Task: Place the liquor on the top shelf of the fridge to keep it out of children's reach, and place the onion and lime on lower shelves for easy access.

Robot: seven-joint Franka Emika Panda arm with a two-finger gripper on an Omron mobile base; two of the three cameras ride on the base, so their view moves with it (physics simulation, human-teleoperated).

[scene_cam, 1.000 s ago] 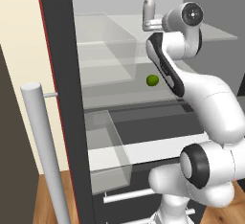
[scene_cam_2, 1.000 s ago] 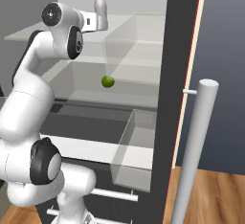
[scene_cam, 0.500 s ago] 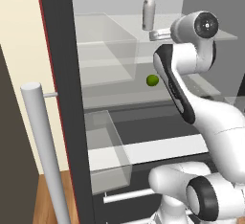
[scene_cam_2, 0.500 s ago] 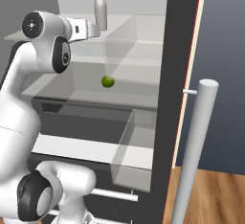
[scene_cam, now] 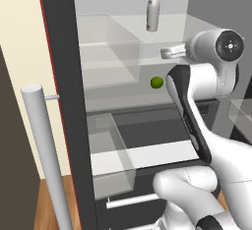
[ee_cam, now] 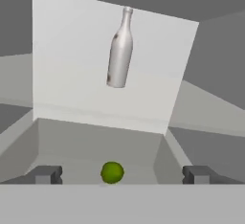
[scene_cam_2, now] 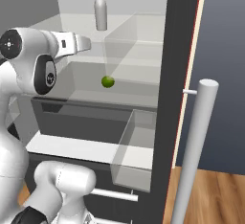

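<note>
The liquor (scene_cam: pixel 153 9) (scene_cam_2: pixel 100 7) (ee_cam: pixel 119 48), a slim grey bottle, stands upright on the top shelf (scene_cam: pixel 170 27) (scene_cam_2: pixel 139 22) of the open fridge (scene_cam: pixel 61 76) (scene_cam_2: pixel 177 74). One shelf down, the lime (scene_cam: pixel 156 82) (scene_cam_2: pixel 108 81) (ee_cam: pixel 112 172) rests on a lower shelf (scene_cam: pixel 128 96) (scene_cam_2: pixel 129 91). My gripper (scene_cam: pixel 165 53) (scene_cam_2: pixel 87 42) (ee_cam: pixel 122 176) hangs open and empty in front of the fridge, below the bottle's level and short of both things. The onion is out of view.
The fridge door stands open with its long silver handle (scene_cam: pixel 47 160) (scene_cam_2: pixel 196 146) close to the base. A clear boxy bin (scene_cam: pixel 110 160) (scene_cam_2: pixel 134 151) juts out low. Dark drawers (scene_cam: pixel 147 130) with a silver handle (scene_cam: pixel 133 200) lie beneath the shelves.
The open hand has drawn back and down from beside the bottle, out of the fridge. The bottle stays upright on the top shelf and the lime has not moved.
</note>
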